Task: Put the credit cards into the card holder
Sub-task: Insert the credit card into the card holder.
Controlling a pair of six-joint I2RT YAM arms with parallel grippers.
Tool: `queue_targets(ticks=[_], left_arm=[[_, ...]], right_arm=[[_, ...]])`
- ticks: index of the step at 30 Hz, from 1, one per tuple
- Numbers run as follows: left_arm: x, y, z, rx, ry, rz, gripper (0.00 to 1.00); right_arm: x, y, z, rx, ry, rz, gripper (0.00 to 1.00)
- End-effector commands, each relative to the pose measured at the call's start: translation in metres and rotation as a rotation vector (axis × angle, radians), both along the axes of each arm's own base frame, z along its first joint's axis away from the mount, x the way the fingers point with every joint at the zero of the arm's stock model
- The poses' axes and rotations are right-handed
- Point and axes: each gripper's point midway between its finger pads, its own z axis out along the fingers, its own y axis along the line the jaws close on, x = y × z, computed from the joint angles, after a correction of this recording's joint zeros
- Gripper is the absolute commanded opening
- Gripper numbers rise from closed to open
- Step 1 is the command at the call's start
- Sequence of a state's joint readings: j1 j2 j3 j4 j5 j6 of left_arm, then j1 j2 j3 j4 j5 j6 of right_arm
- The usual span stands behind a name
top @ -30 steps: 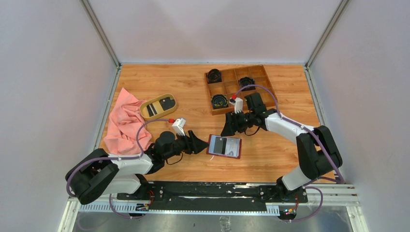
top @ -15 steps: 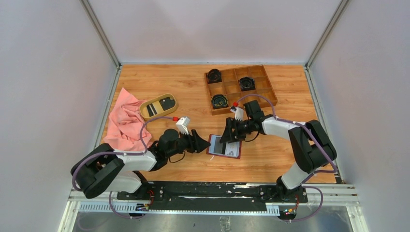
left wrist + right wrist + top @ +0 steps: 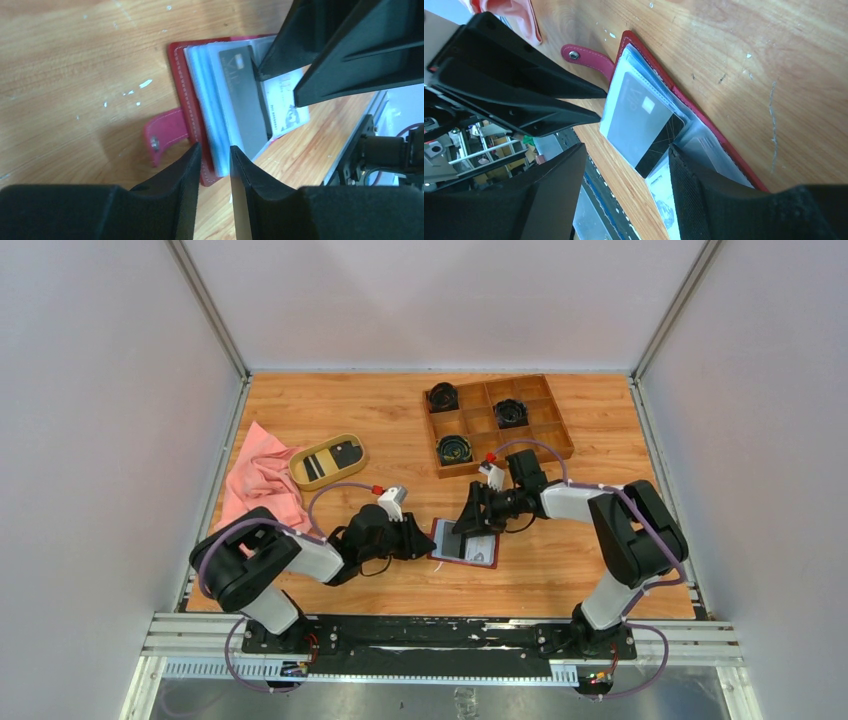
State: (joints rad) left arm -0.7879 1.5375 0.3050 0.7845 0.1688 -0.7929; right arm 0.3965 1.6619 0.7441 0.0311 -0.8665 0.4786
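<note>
We see the small dark red leather fold-over card holder (image 3: 480, 550) lying open close to the near edge of the wooden table (image 3: 330, 405), about midway between its left and right edges. Its snap tab (image 3: 167, 132) sticks out from the cover's rim just beside the left fingers (image 3: 192, 162). One dark grey plastic credit card (image 3: 636, 117) lies on the greyish clear pockets (image 3: 207, 110) of the half nearer the left edge, and a white printed slip (image 3: 287, 102) shows in the other half. The left fingers stand only narrowly apart at the holder's rim, with pocket edges in the gap; we cannot tell whether they pinch them. The right fingers (image 3: 691, 172) are spread wide to either side of the card's corner and hold nothing. Bare wood lies open in the far-left corner and along the right edge. One crumpled pink cloth (image 3: 255, 490) sits by the left edge, beside one oval tan dish (image 3: 297, 475) holding what look like two dark cards (image 3: 345, 453). One divided wooden box (image 3: 540, 400) toward the far edge holds three black coiled things (image 3: 453, 449), each in its own compartment.
</note>
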Motion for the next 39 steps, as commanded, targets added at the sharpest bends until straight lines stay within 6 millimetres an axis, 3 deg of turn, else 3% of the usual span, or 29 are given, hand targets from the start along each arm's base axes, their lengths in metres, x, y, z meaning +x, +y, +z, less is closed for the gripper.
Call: queue_targets(ticks=[1,12,23,29,39], left_arm=[[0.003,-0.005,-0.006,0.009,-0.007,-0.009,0.32],[0.0,-0.011,-0.006,-0.033,0.004,-0.029,0.32],[0.0,-0.009,0.022,-0.119,-0.056,-0.008,0.44],[0.0,-0.007,0.034,-0.134,-0.079,0.0,0.46],[0.002,-0.013,0.027,-0.13,-0.047,-0.01,0.46]], right_arm=[[-0.004,-0.006,-0.014,-0.004,0.079,-0.035,0.65],[-0.005,0.0,-0.01,0.047,0.106,-0.03,0.65],[-0.001,-0.006,-0.023,0.031,0.145,-0.051,0.65],[0.0,-0.007,-0.026,0.027,0.152,-0.054,0.64],[0.0,-0.009,-0.03,0.023,0.166,-0.054,0.64]])
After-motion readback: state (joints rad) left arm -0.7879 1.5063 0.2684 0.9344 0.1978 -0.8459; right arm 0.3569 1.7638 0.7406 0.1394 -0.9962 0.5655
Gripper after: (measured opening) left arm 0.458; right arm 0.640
